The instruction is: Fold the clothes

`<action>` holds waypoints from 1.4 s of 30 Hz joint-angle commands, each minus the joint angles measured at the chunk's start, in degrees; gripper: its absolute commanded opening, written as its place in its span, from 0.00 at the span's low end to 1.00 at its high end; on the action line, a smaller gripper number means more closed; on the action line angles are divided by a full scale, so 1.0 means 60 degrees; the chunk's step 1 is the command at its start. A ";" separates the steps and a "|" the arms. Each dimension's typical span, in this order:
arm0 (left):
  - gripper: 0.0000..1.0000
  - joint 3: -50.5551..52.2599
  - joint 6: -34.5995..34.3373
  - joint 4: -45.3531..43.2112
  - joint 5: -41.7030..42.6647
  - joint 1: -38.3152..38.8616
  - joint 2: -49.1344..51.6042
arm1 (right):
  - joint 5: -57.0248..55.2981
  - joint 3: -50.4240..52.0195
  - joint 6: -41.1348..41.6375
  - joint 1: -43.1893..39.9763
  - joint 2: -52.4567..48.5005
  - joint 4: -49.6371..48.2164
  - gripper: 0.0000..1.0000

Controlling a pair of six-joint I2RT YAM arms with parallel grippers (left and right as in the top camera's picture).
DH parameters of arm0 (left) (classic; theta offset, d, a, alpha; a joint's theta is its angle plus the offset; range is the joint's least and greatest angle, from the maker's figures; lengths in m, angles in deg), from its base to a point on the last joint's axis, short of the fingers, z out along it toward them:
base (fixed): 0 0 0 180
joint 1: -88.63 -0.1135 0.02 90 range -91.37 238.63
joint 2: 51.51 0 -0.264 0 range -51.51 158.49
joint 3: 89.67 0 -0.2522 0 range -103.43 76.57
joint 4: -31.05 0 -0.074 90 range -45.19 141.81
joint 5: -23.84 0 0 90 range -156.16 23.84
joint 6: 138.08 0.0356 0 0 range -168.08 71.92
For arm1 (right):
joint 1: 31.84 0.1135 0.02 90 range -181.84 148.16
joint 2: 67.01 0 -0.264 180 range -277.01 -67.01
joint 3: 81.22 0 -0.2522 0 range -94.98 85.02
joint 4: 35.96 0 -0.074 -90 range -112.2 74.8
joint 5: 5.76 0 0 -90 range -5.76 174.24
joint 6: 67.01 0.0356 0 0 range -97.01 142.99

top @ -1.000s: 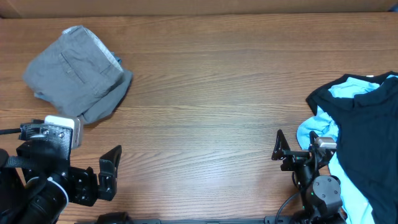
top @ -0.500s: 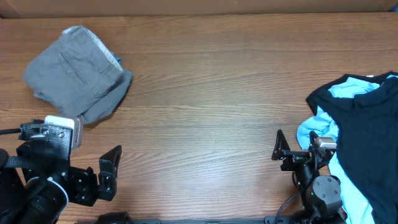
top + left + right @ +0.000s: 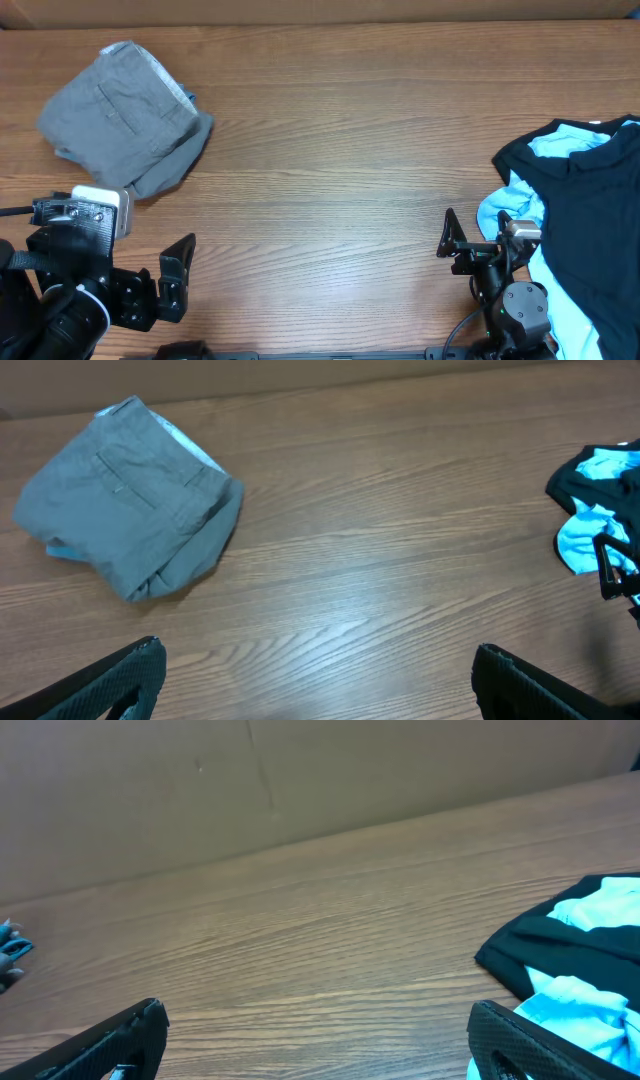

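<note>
Folded grey trousers (image 3: 122, 115), crumpled black top (image 3: 590, 220), woodgrain table (image 3: 330, 150), left and right jaws wide.

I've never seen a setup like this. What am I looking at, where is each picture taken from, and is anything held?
Two robot arms sit at a wooden table. One picture looks down from above. The other two come from cameras on each wrist, so the dark prongs at their bottom corners are that arm's own fingers. The left end effector and right end effector are both open and hold nothing. A folded pair of grey trousers lies near the left arm; a black top and a light-blue top lie heaped near the right.
</note>
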 commanded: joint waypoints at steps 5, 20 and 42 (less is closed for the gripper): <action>1.00 0.0018 -0.0171 -0.0015 -0.0047 0.0051 0.0036 | 0.0000 0.0095 0.0000 -0.0040 0.0113 -0.0066 1.00; 1.00 0.0022 -0.0168 -0.0018 -0.0051 0.0069 0.0036 | 0.0000 0.0091 0.0000 -0.0040 0.0113 -0.0066 1.00; 1.00 0.9023 -0.0171 -0.9377 0.2499 0.0073 -0.3162 | 0.0004 0.0095 0.0000 -0.0040 0.0113 -0.0066 1.00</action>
